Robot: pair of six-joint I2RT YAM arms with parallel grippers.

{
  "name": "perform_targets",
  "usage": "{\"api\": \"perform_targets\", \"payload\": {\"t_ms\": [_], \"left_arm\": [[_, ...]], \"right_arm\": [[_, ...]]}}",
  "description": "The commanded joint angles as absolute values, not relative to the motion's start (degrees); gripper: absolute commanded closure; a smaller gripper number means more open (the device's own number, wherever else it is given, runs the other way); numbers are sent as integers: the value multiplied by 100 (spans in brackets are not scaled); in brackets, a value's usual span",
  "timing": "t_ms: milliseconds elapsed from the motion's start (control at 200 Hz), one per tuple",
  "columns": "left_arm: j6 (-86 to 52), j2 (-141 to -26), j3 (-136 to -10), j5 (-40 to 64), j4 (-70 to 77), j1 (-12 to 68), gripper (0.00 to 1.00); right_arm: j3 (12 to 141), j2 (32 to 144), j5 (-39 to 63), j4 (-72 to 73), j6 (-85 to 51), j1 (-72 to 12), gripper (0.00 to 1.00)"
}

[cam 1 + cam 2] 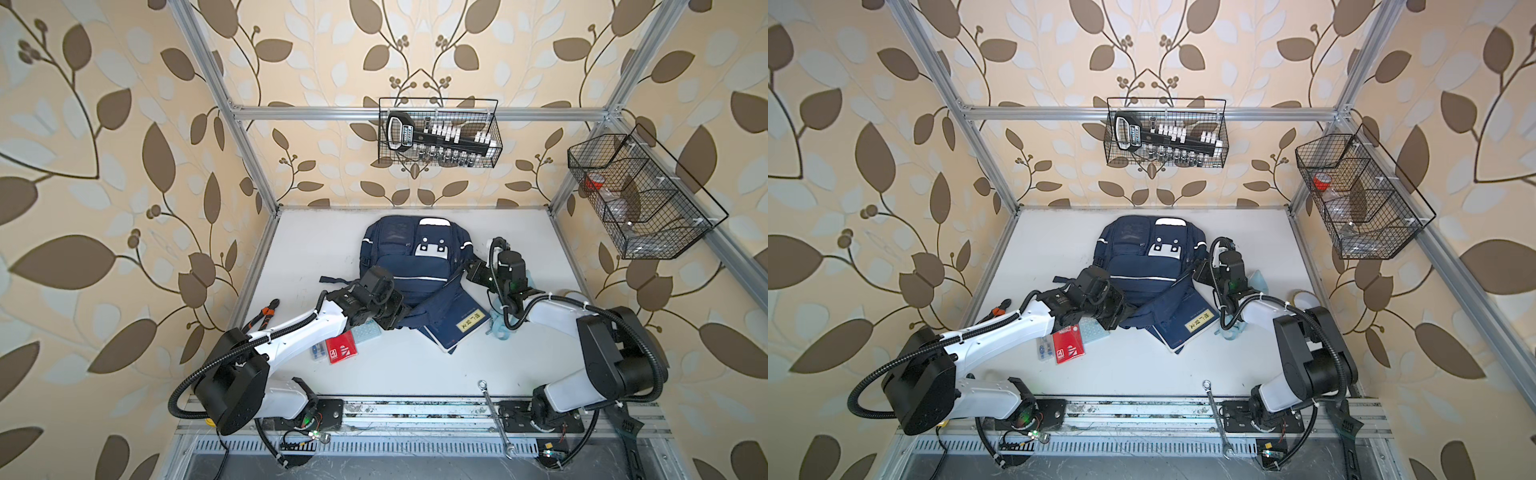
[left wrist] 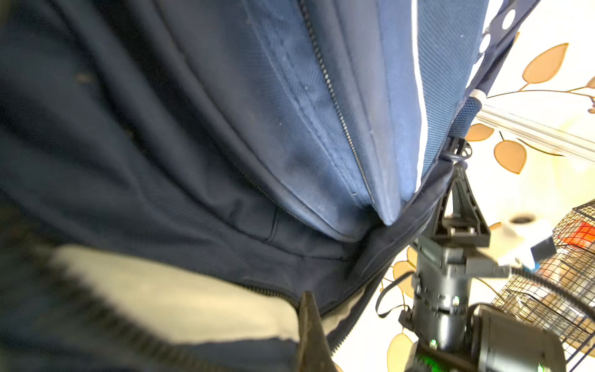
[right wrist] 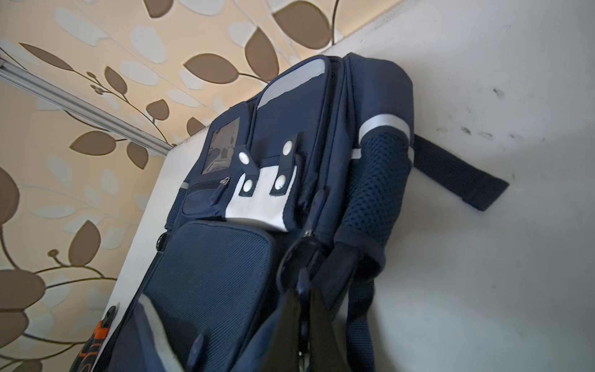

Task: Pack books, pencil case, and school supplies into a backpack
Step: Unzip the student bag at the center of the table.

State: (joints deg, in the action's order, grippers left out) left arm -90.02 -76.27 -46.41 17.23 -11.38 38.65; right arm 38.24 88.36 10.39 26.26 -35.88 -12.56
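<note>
The navy backpack [image 1: 415, 266] lies flat mid-table in both top views, its near end open. My left gripper [image 1: 394, 319] is shut on the zipper edge [image 2: 283, 291] of that opening, and pale lining [image 2: 180, 299] shows inside. At the pack's right side my right gripper [image 1: 473, 272] is shut on a zipper pull [image 3: 303, 283]. The navy book [image 1: 455, 328] lies half under the open flap. The red booklet [image 1: 341, 352], the calculator [image 1: 366, 331] and the clear box [image 1: 318, 353] lie by my left arm. The teal pencil case [image 1: 500, 326] lies partly under my right arm.
Orange-handled pliers [image 1: 266, 311] lie at the table's left edge and a wrench [image 1: 494, 415] at the front. A tape roll [image 1: 1304, 297] sits at the right edge. Wire baskets [image 1: 440, 133] [image 1: 636, 195] hang on the back and right frame.
</note>
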Motion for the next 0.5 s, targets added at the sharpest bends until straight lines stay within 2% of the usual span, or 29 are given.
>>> {"api": "perform_targets", "payload": {"t_ms": [0, 255, 310, 345, 420, 495], "left_arm": [[-8830, -7373, -4497, 1599, -1221, 3867, 100], [-8862, -7721, -4421, 1714, -602, 3880, 100], [-8774, -7784, -4446, 1720, -526, 3876, 100], [-8724, -7819, -4464, 1744, -460, 3876, 100], [-8621, -7890, -4482, 1853, -293, 3877, 100], [-8544, -7873, -4501, 1857, -281, 3878, 78]], "right_arm": [[4041, 9006, 925, 2958, -3360, -1102, 100], [4274, 9085, 1048, 2674, -3286, -1140, 100], [4270, 8859, 991, 2454, -3241, -1153, 81], [4236, 8652, 939, 2288, -3218, -1173, 63], [4210, 8115, 680, 1765, -3147, -1203, 46], [4253, 7564, 459, 1098, -3103, -1204, 34]]}}
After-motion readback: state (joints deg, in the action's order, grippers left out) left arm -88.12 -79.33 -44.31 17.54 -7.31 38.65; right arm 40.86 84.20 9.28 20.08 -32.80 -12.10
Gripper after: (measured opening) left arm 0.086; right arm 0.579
